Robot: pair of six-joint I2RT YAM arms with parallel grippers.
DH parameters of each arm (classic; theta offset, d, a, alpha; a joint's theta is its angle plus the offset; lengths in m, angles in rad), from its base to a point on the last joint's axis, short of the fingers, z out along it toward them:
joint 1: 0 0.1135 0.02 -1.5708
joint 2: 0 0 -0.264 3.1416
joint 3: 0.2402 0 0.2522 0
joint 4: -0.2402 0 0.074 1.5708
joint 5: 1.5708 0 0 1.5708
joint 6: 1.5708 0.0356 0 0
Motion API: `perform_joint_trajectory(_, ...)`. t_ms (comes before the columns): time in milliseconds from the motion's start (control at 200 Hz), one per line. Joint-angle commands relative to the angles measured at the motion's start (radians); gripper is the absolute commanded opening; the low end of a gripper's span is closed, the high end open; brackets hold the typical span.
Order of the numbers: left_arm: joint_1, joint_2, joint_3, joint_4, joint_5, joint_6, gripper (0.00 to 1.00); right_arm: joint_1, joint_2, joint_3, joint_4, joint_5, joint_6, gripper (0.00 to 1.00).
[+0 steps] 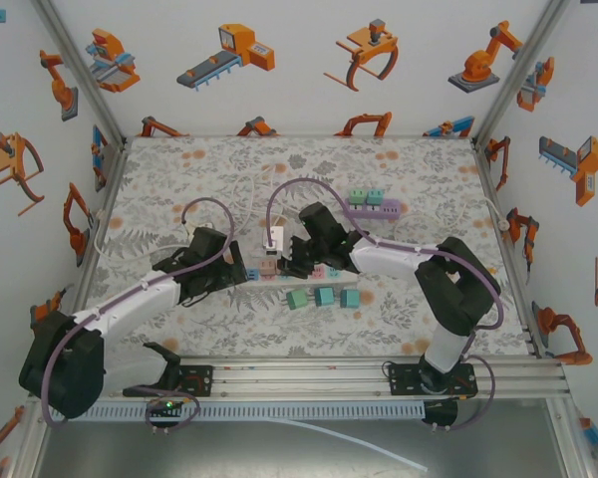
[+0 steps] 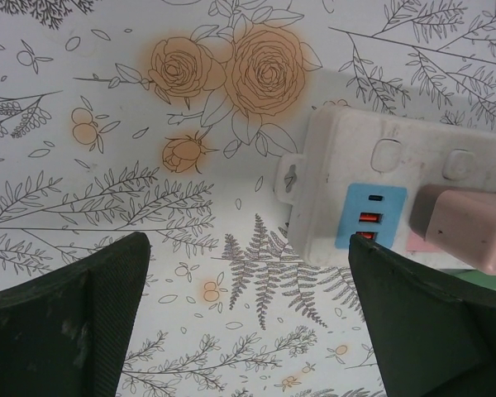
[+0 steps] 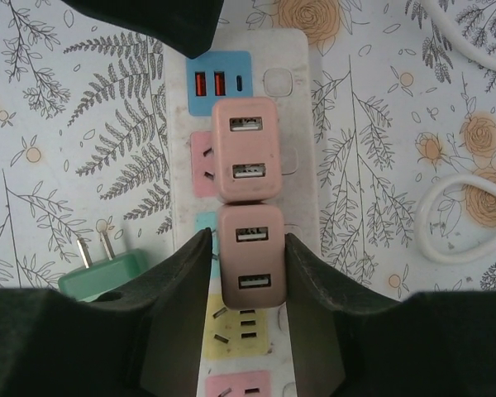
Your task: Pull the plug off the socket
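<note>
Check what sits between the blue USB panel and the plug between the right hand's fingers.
Another pink plug, seen in the right wrist view.

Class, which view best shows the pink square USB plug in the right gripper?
Right wrist: the pink square USB plug faces the camera, both ports clear, in the right gripper. Top external makes it tiny; left wrist catches the neighbouring pink plug.

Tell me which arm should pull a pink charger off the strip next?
Right. The right gripper straddles one pink USB charger, a finger close against each side, so it likely needs only to squeeze and lift. The left gripper sits open at the end of the power strip, empty.
</note>
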Motion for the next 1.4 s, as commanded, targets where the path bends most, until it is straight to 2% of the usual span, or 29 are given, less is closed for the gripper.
perform_joint_trajectory(0, 0.006, 0.018, -0.006, 0.001, 0.028, -0.008, 0.97, -0.003, 0.007, 0.048, -0.041, -0.042, -0.029, 0.38)
perform_joint_trajectory(265, 0.006, 0.057, -0.012, 0.011, 0.070, -0.003, 0.94, -0.003, 0.006, 0.080, -0.067, -0.059, -0.035, 0.31)
perform_joint_trajectory(581, 0.004, 0.087, -0.007, -0.019, 0.037, -0.003, 0.91, -0.007, 0.011, 0.110, -0.084, -0.080, -0.034, 0.24)
perform_joint_trajectory(766, 0.005, 0.115, -0.006, -0.024, 0.025, -0.014, 0.90, -0.025, 0.008, 0.121, -0.077, -0.110, 0.005, 0.22)
perform_joint_trajectory(1086, 0.005, 0.131, 0.000, -0.037, 0.011, -0.016, 0.90, -0.056, 0.000, 0.081, 0.042, -0.164, 0.108, 0.20)
perform_joint_trajectory(1397, 0.003, 0.140, 0.002, -0.049, -0.017, -0.020, 0.89, -0.066, -0.026, 0.062, 0.042, -0.131, 0.075, 0.18)
